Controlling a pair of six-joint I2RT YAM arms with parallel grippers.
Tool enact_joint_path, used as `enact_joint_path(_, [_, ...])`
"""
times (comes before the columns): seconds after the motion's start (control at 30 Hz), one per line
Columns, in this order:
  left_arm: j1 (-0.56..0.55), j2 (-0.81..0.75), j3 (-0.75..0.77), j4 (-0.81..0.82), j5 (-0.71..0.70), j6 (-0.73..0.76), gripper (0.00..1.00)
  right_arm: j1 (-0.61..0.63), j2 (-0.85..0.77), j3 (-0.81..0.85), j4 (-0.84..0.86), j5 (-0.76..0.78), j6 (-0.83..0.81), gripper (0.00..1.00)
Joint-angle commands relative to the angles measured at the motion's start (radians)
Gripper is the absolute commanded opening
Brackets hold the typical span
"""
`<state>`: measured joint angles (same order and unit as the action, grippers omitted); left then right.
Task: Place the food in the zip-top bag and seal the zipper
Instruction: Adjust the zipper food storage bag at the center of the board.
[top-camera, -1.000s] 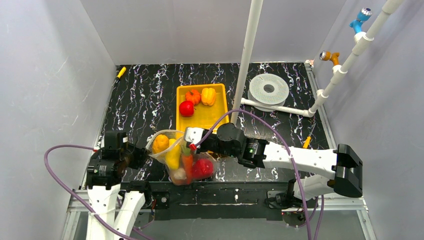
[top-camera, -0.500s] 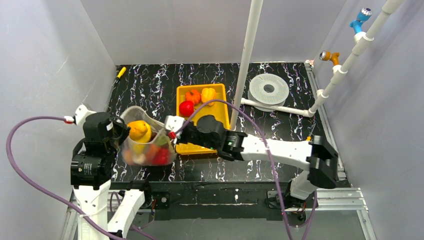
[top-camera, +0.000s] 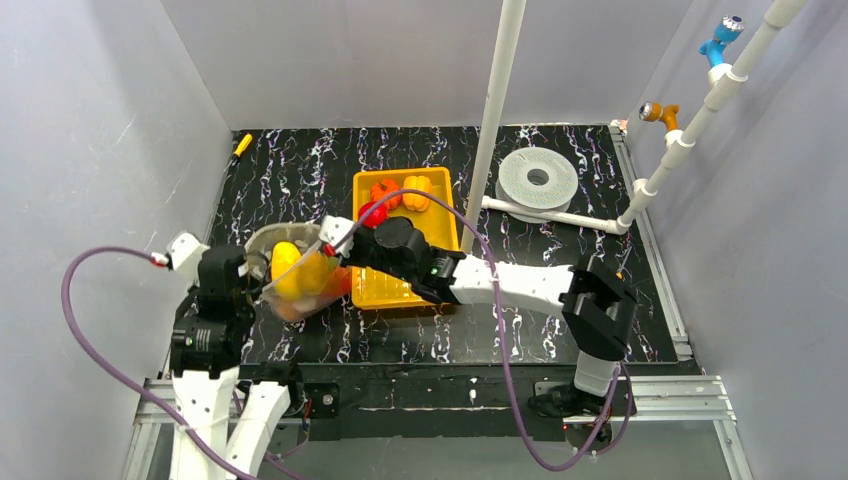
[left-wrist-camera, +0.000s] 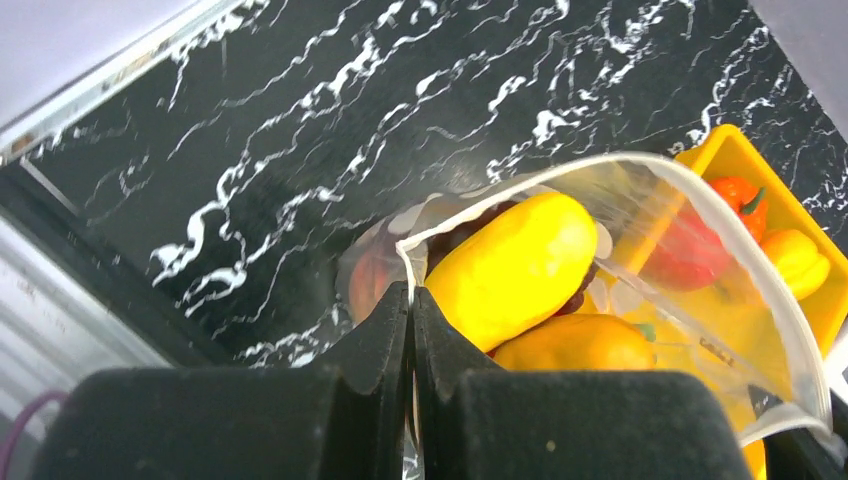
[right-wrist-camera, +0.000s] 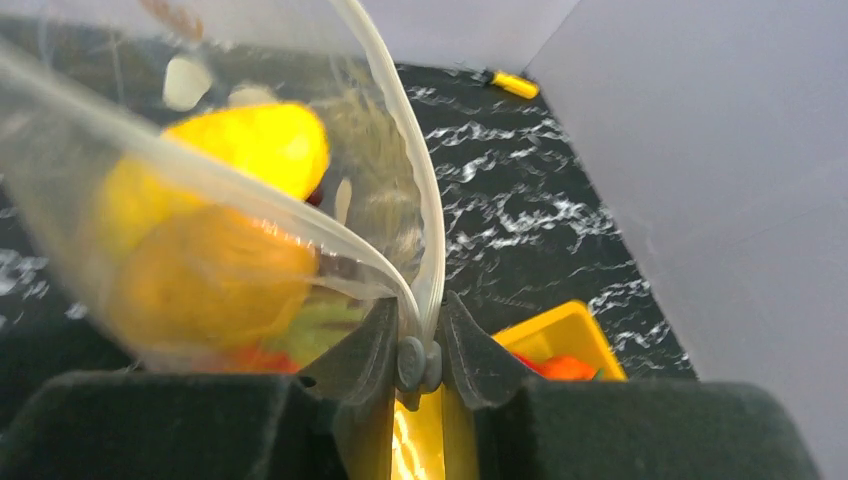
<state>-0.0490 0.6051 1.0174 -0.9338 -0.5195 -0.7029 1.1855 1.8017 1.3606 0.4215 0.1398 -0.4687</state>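
The clear zip-top bag (top-camera: 296, 268) hangs between both grippers, left of the yellow tray (top-camera: 440, 235). It holds food: a yellow piece (left-wrist-camera: 515, 265), an orange piece (left-wrist-camera: 575, 345) and red ones below. My left gripper (left-wrist-camera: 411, 296) is shut on the bag's left mouth edge. My right gripper (right-wrist-camera: 420, 345) is shut on the zipper (right-wrist-camera: 405, 175) at its right end, on a small grey slider. The mouth gapes open between them. A red fruit (top-camera: 371, 212), an orange pepper (top-camera: 388, 192) and a yellow pepper (top-camera: 418, 192) lie in the tray.
A white pipe (top-camera: 497, 110) stands upright at the tray's right side, with a cross pipe to the right. A white roll (top-camera: 538, 178) lies at the back right. A small yellow object (top-camera: 242, 144) lies at the back left. Grey walls close in both sides.
Both grippers have carried the bag from the table's near edge to the left and farther back. The food has shifted inside it. The right arm now reaches across the tray's front.
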Motion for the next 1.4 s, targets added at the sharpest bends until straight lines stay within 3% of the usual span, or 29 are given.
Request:
enact_joint_path(0.0, [0.0,-0.113,-0.033,-0.15,-0.082,-0.151,0.0,0.01,-0.15,-0.106,0.038,-0.095,-0.004,0.01])
enact_joint_path(0.13, [-0.001,-0.16,-0.037,-0.191,-0.019,-0.138,0.06,0.01,-0.213,-0.129,-0.093,-0.2,-0.016,0.01])
enact_joint_path(0.37, [0.0,-0.107,0.135,-0.151,0.197,0.078,0.44,0.01,-0.249,-0.09,-0.275,-0.348,-0.046,0.01])
enact_joint_path(0.47, [0.0,-0.099,0.172,-0.03,0.401,0.238,0.62,0.006,-0.255,-0.069,-0.327,-0.387,-0.028,0.01])
enact_joint_path(0.7, [-0.068,-0.07,0.09,0.158,0.986,0.546,0.89,-0.018,-0.259,-0.069,-0.354,-0.48,0.013,0.01])
enact_joint_path(0.9, [-0.17,-0.033,0.063,0.077,1.146,0.797,0.93,-0.079,-0.26,-0.037,-0.377,-0.587,0.06,0.01])
enact_joint_path(1.23, [-0.238,-0.048,-0.02,0.103,1.043,1.067,0.93,-0.106,-0.224,0.041,-0.49,-0.679,0.076,0.01])
enact_joint_path(1.37, [-0.247,-0.034,0.01,0.151,1.026,1.084,0.9,-0.107,-0.213,0.062,-0.503,-0.68,0.083,0.01])
